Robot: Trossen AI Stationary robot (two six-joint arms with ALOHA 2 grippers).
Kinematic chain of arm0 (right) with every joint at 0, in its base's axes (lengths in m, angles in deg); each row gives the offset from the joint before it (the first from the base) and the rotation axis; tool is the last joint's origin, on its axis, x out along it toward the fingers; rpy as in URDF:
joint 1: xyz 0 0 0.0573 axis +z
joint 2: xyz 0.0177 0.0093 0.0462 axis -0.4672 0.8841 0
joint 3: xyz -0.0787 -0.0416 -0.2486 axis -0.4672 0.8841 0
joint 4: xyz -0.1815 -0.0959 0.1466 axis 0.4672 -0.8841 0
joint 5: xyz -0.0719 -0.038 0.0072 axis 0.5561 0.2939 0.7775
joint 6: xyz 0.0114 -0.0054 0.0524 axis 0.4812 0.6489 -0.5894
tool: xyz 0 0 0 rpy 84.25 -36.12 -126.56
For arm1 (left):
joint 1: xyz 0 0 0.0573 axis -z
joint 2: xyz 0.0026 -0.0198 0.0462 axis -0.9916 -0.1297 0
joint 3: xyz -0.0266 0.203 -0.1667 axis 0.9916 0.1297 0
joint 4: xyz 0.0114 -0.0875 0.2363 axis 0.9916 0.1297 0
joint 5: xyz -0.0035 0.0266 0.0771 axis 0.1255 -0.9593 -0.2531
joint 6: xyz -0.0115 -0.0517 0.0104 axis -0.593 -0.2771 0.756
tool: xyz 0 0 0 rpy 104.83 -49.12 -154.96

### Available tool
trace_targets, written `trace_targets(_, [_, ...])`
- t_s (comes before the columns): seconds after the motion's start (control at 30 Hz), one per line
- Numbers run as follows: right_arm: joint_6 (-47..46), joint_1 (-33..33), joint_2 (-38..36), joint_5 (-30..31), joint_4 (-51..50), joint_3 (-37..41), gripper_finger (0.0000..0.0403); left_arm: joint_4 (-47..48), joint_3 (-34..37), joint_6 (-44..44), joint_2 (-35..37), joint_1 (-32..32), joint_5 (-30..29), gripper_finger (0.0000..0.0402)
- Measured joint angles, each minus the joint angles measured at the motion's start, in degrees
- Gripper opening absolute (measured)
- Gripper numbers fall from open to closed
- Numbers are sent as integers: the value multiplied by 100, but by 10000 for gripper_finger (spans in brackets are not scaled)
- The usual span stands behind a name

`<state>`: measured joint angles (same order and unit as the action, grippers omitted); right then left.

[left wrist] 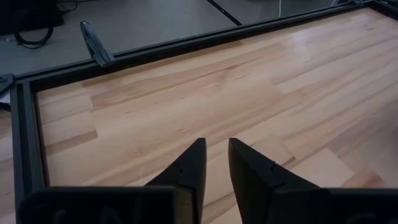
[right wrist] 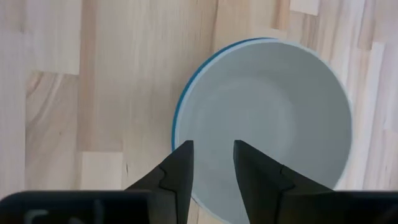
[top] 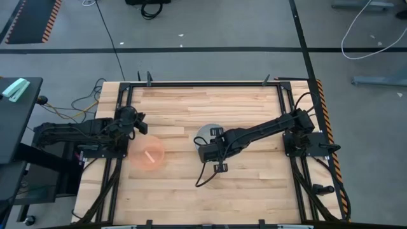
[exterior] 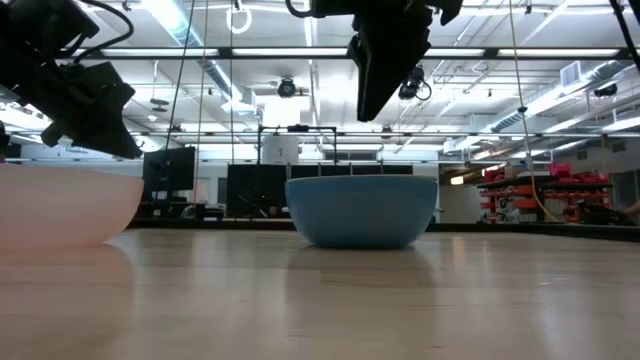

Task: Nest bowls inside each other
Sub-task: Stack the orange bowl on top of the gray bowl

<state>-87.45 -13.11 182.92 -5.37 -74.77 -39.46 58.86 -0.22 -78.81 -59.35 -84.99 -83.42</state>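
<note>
One bowl mid-table: grey inside, blue outside (exterior: 361, 210). Right gripper (right wrist: 212, 168) hangs above its rim, jaws slightly apart, holding nothing. Pink bowl (top: 147, 155) sits beside left gripper (left wrist: 216, 167), jaws nearly together, empty.

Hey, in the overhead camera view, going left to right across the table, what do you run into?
Left gripper → pink-orange bowl → blue bowl with a grey-white inside, partly under the right gripper.
</note>
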Motion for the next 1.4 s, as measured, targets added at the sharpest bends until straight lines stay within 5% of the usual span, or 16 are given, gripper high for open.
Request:
trace_targets(0.33, [575, -55, 0, -64, 578, 0, 113, -28, 2, -163, -371, 0, -149, 79])
trace_targets(0.53, [811, -541, 4, -1231, 1345, -153, 110, -173, 2, -164, -531, -2, -173, 77])
trace_targets(0.97, [1004, -1316, -1, -1966, 1361, -911, 110, 323, 2, -882, -531, 0, 124, 57])
trace_targets(1.4, [962, -1237, 0, -2048, 277, -909, 109, 901, 2, -1839, -598, 0, 1710, 31])
